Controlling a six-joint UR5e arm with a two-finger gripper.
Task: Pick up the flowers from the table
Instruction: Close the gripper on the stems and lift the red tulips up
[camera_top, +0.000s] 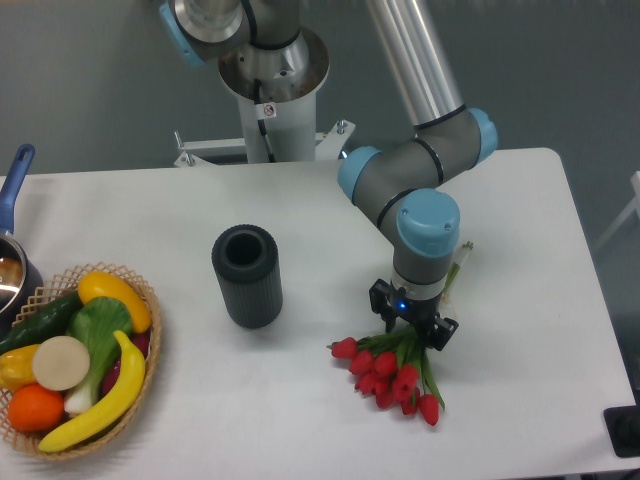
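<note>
A white table (300, 200) is seen from above, with a robot arm reaching down over its right half. The gripper (413, 325) sits low over the flowers (392, 372), a small bunch of red tulip buds with green stems and leaves. The bunch lies flat on the table, right of centre and near the front edge, buds fanned toward the camera and stems running back under the gripper. The two dark fingers (381, 300) stand on either side of the stems just behind the buds. From this angle I cannot tell whether they are apart or already pressed onto the stems.

The task appears to be at the grasping stage: the arm is in place above the bunch, but the flowers are not yet lifted. What seems left is to secure the grip on the stems and raise the bunch clear of the table.

A dark ribbed cylinder (247, 276) stands upright left of the flowers, well apart from them; its open top shows a dark hollow with nothing visible inside. At the front left corner a wicker basket (150, 350) holds toy produce: a yellow banana, yellow peppers, an orange, a green cucumber, leafy greens and a pale round piece. Beside it, at the left edge, part of a saucepan (12, 270) with a blue handle shows.
</note>
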